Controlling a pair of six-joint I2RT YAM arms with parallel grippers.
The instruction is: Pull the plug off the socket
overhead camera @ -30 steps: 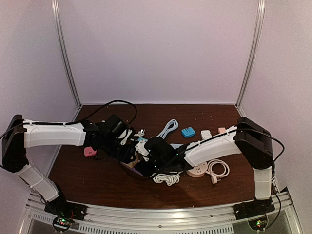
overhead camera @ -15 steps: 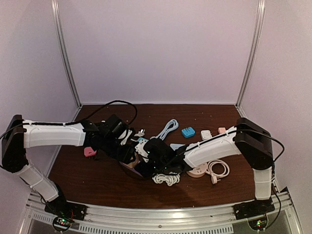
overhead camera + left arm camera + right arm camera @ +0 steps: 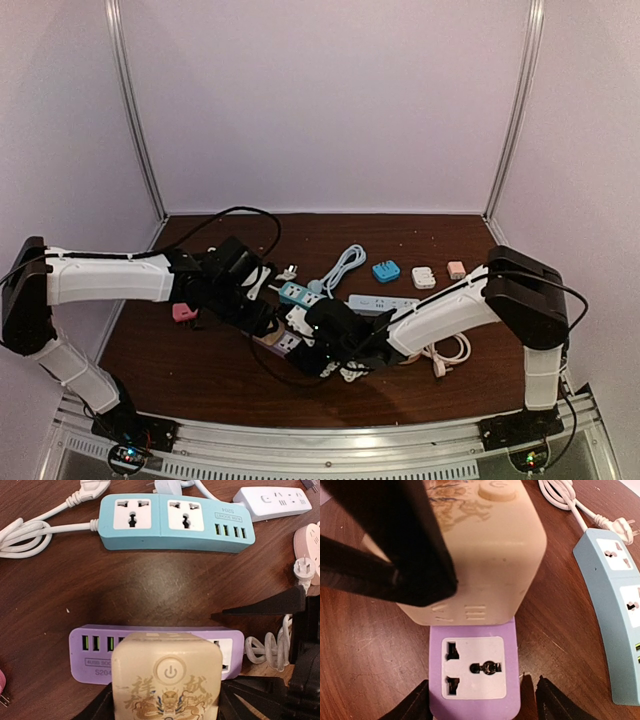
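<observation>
A cream cube plug with a power button and a dragon print sits on the purple power strip. My left gripper is shut on the cube's sides. In the right wrist view, the cube stands over the strip beside a free socket. I cannot tell whether its pins are still in. My right gripper is open and straddles the strip's end. Its left finger is against the strip and a small gap shows on the right. In the top view both grippers meet at the strip.
A blue power strip lies just beyond the purple one, with a white strip and a pink round socket to the right. A coiled white cable lies by the purple strip's end. A pink plug sits at left.
My right gripper has moved toward the near edge, uncovering the blue and white strips in the top view. My left arm has barely moved and still holds the cube.
</observation>
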